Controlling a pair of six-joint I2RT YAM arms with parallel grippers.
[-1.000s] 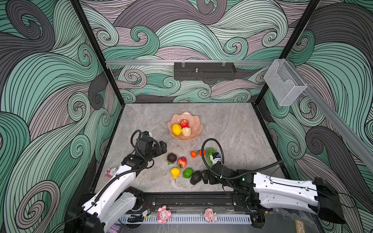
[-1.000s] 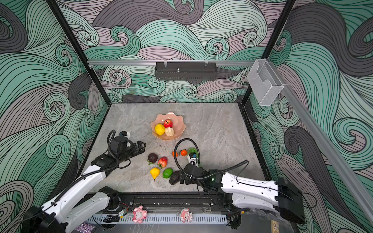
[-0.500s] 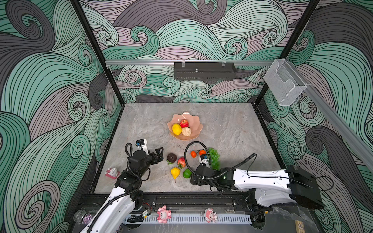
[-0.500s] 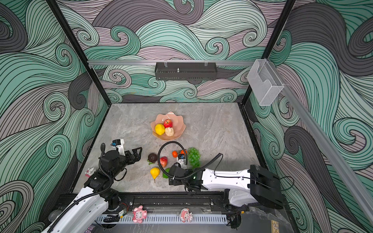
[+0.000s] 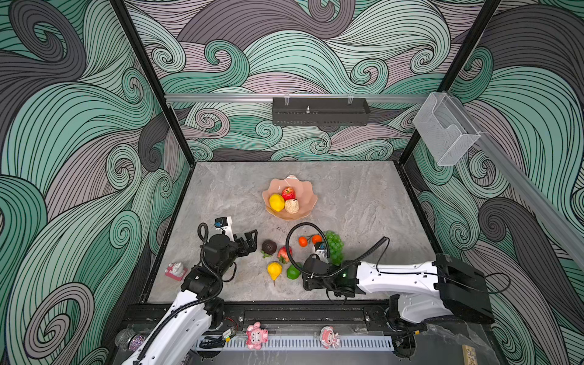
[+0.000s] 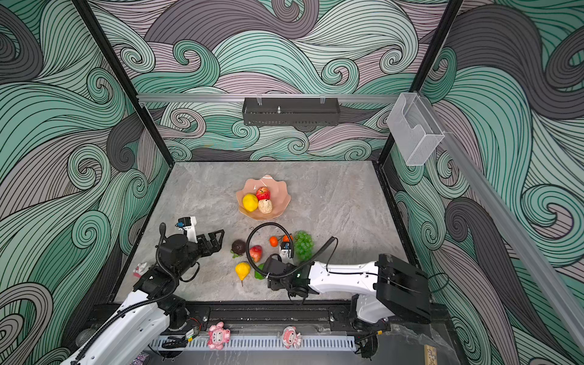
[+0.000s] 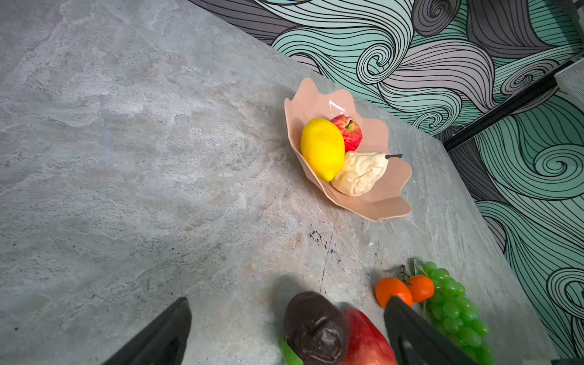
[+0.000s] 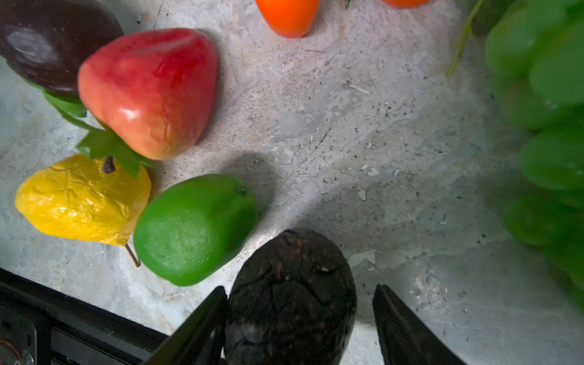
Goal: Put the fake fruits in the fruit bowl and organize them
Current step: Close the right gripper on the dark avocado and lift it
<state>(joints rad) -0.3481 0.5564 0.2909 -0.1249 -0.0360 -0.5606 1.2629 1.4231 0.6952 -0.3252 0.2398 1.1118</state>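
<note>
The fruit bowl [image 5: 306,192] is set at the back middle of the bench [image 5: 363,205], and a lemon [image 5: 276,202], a red apple [image 5: 288,193] and a pale pear [image 5: 292,206] are held in it. The other fruits are scattered nearer the front: a dark round fruit [image 5: 269,246], a strawberry [image 5: 284,253], a yellow pear [image 5: 274,270], a lime [image 5: 292,272], two oranges [image 5: 302,241] and grapes [image 5: 334,245]. The left gripper [image 5: 252,240] is held just beside the dark round fruit, its fingers [image 7: 164,335] spread wide, nothing gripped. The right gripper [image 8: 300,290] is placed around an avocado [image 8: 290,300] beside the lime. One finger is pressed against it, a gap is left at the other, so the avocado is not yet clamped.
</note>
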